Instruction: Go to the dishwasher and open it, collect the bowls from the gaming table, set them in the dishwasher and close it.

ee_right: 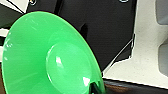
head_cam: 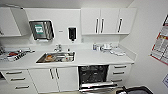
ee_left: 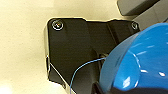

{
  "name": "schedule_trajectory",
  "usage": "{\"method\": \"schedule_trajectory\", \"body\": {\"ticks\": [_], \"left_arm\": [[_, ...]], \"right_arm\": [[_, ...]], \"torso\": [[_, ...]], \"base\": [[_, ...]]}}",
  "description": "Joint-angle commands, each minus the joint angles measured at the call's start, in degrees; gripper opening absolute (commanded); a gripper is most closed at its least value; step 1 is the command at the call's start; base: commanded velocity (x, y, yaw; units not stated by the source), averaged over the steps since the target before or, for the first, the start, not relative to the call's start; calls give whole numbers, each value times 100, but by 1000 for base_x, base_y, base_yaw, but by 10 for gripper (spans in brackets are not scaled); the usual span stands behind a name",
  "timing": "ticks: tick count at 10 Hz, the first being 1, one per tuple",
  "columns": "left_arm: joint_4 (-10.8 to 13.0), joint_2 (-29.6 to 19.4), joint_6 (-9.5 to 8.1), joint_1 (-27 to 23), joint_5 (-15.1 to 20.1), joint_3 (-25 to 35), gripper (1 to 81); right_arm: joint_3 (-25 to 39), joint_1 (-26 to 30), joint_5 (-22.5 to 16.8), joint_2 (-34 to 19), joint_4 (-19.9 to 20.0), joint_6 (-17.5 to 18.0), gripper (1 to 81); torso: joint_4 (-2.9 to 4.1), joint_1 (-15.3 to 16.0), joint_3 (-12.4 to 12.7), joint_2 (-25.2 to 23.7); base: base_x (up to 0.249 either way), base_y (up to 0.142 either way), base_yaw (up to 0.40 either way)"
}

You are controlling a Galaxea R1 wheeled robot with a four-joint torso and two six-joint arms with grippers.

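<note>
White cabinets and a pale worktop [head_cam: 100, 58] fill the head view of a small kitchen. A steel sink [head_cam: 56, 57] is set into the worktop at about 9 o'clock from the picture's centre, with white crockery [head_cam: 110, 48] toward 2 o'clock beside the wall. Below the worktop, at roughly 5 o'clock, the dishwasher [head_cam: 93, 75] stands open: its dark inside with racks shows, and its steel door [head_cam: 97, 87] is dropped forward, its long axis running side to side.

Neither bowl appears from up there; the wrist cameras bring them close. In the left wrist view a deep blue bowl [ee_left: 140, 62] bulges large against the robot's dark plate, its outer side turned to the camera, above a pale floor. In the right wrist view a lime-green bowl [ee_right: 50, 57] shows its inside, with the round bottom seen within it, tilted across the same kind of plate.

Each bowl sits right at its own gripper, but how the fingers of either gripper stand cannot be told.
</note>
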Motion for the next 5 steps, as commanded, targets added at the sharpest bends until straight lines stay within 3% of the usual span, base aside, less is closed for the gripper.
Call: {"method": "schedule_trajectory", "body": {"ticks": [1,5], "left_arm": [[66,-109,13,-170,213,24,10],[66,-118,13,-170,213,24,10]], "right_arm": [[34,177,-82,-22,-46,17,10],[34,177,-82,-22,-46,17,10]], "torso": [[0,0,0,0],[0,-5,0,-2]], "base": [[80,61,0],[81,0,0]]}}
